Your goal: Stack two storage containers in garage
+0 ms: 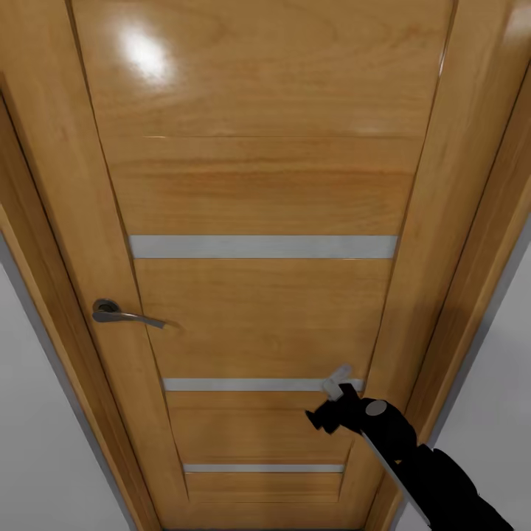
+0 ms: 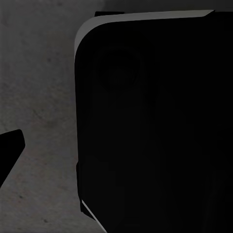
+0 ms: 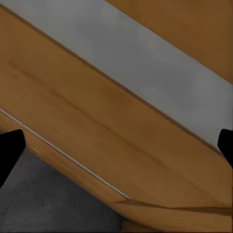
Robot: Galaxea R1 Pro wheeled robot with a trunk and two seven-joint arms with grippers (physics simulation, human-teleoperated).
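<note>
3 frosted strips [image 1: 262,246] cross the orange-brown wooden door [image 1: 258,184] that I face, with its grey lever handle [image 1: 122,315] on my left. My right gripper [image 1: 341,385] is raised close to the door's lower part, by the middle strip; at my right wrist both fingertips [image 3: 9,150] sit wide apart with nothing between them. At my left wrist I see a dark robot part [image 2: 155,126] over grey speckled floor [image 2: 39,97]; I cannot tell that gripper's state.

I see the orange-brown wooden door [image 3: 97,121] close up, a frosted strip [image 3: 145,63] crossing it, grey floor [image 3: 39,199] below the door's lower edge.
</note>
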